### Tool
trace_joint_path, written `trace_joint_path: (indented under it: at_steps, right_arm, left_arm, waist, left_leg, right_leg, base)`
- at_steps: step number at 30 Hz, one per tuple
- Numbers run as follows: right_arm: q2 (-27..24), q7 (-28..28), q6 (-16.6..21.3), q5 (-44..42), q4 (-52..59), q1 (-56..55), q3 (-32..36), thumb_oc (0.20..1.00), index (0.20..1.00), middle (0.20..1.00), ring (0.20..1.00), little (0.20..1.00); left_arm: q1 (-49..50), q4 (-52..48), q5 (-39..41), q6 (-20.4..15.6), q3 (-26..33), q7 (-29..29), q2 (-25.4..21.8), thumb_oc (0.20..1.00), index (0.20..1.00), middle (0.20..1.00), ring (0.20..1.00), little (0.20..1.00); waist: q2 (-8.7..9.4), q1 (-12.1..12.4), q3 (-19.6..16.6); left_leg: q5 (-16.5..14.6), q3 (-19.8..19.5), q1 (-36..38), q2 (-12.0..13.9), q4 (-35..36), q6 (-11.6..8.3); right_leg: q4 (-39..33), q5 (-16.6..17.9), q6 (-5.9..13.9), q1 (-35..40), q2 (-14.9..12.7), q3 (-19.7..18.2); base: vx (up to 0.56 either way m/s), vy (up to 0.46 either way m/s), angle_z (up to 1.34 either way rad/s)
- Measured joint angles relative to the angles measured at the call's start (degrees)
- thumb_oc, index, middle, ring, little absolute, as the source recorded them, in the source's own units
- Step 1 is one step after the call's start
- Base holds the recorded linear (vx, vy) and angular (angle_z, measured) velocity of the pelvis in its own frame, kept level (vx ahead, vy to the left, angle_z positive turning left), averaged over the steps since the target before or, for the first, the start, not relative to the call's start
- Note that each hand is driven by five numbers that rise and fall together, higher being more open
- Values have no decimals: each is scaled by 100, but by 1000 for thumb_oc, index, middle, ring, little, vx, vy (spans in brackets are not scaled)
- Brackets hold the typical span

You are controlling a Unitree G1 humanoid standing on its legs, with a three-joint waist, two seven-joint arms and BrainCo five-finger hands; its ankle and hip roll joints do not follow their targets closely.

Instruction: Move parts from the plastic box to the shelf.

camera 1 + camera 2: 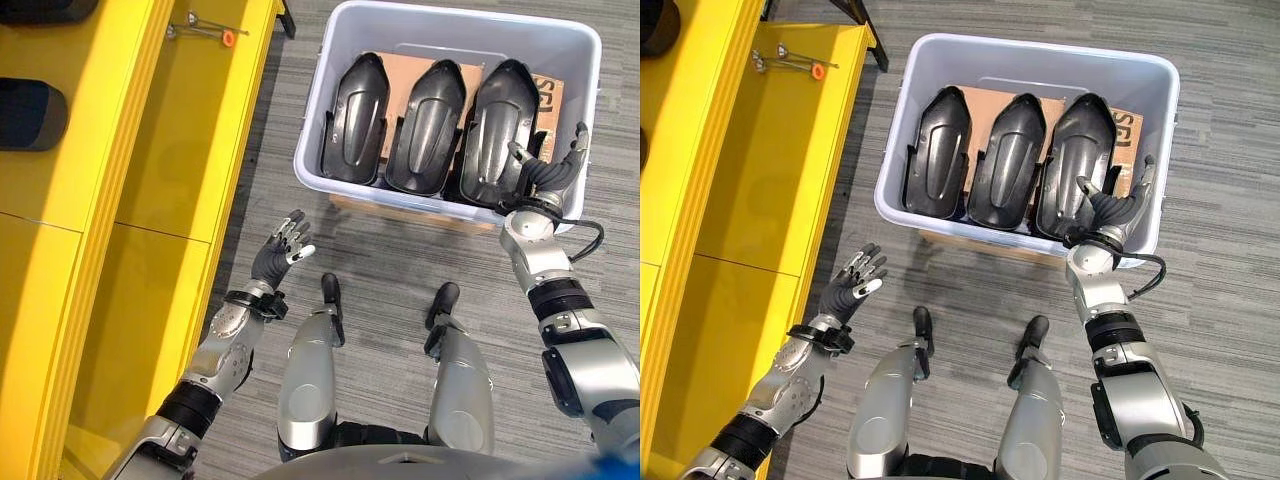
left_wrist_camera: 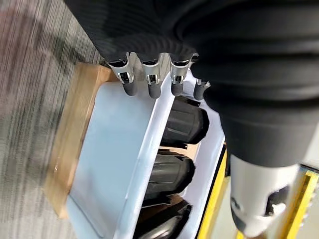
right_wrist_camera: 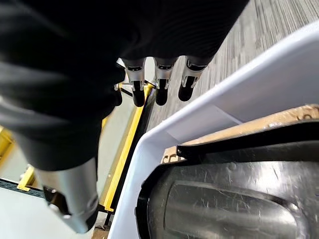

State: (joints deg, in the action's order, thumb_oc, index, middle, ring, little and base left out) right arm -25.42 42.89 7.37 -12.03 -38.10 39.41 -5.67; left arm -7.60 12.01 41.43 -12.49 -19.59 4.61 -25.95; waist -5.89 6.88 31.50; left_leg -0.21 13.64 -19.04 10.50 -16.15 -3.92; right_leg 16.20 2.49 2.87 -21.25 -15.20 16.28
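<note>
Nearest the head camera, the left hand point(image 1: 278, 250) hangs over the grey carpet point(image 1: 400, 255) between the yellow shelf point(image 1: 150, 180) and the plastic box point(image 1: 330, 120), fingers loosely spread and holding nothing. The right hand point(image 1: 545, 178) sits at the box's near right corner, fingers relaxed and spread beside the rightmost part point(image 1: 500, 130); no grasp shows. Its wrist view adds the box's white rim from close up, with that glossy black shell just below the dark fingertips point(image 3: 160, 94). The left wrist view shows a wooden board point(image 2: 70, 144) under the box. Three black parts stand side by side on cardboard point(image 1: 420, 70) inside. Small metal tools point(image 1: 200, 28) lie on the shelf's far end; open carpet separates shelf and box.
</note>
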Motion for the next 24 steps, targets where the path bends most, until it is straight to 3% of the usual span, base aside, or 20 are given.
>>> trace_joint_path:
  at_steps: [4,13,21,24]
  right_arm:
    - [-10,-100,-13,8,-43,27,-4,1000,1000,1000,1000,1000]
    - [-151,-174,-300,-42,-693,356,-55,1000,1000,1000,1000,1000]
    - [-251,-209,-309,-841,-1021,423,68,1000,1000,1000,1000,1000]
    - [-255,-94,-310,-853,-1081,438,72,1000,1000,1000,1000,1000]
  left_arm:
    - [10,0,21,-3,22,10,-11,1000,1000,1000,1000,1000]
    - [-3,0,15,64,3,33,-10,1000,1000,1000,1000,1000]
    - [7,-5,27,72,5,26,-15,1000,1000,1000,1000,1000]
    - [18,-7,561,108,4,93,-2,1000,1000,1000,1000,1000]
  waist:
    - [-85,13,8]
    - [-86,64,7]
    - [-87,109,7]
    - [-87,116,7]
  left_leg:
    - [-4,-18,-4,-32,1,2]
    - [-14,-64,-314,-41,-136,10]
    - [-18,-147,-407,-35,-225,12]
    - [-37,-152,-497,-26,-282,40]
  right_leg:
    - [132,-80,18,-40,-53,0]
    - [380,-167,-3,-378,-100,-3]
    - [479,-247,-47,-439,-118,-2]
    - [514,-251,-49,-537,-119,-6]
  base:
    - [11,3,4]
    - [5,-9,2]
    - [6,0,3]
    - [0,0,0]
